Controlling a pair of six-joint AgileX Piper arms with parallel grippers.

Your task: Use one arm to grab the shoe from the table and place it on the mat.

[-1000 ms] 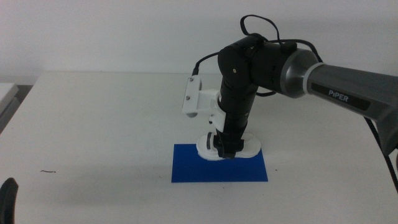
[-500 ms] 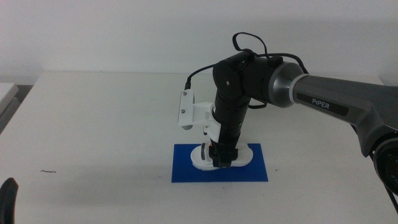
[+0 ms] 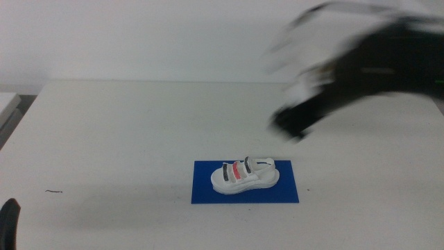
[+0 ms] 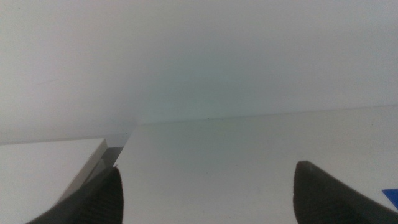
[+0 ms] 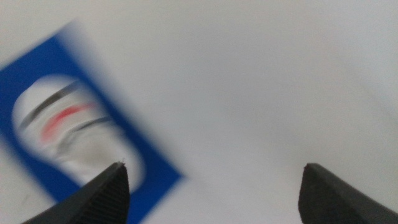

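The white shoe (image 3: 243, 174) with dark straps and one red-pink strap lies flat on the dark blue mat (image 3: 208, 191), near the middle of the white table (image 3: 125, 132). My right gripper (image 3: 286, 129) is a blurred dark shape up and to the right of the shoe, clear of it. In the right wrist view its jaws stand wide apart and empty (image 5: 211, 186), with the shoe (image 5: 65, 127) and mat (image 5: 155, 180) blurred beyond them. My left gripper (image 4: 205, 193) is open and empty; it waits at the table's front left corner (image 3: 8, 222).
A small dark mark (image 3: 54, 191) lies on the table at the front left. A second white surface (image 3: 7, 104) adjoins the table's left edge, with a gap between them (image 4: 112, 155).
My right gripper has let go of the shoe on the mat and swung fast up and to the right. The shoe now rests alone on the mat. The left arm has not moved.
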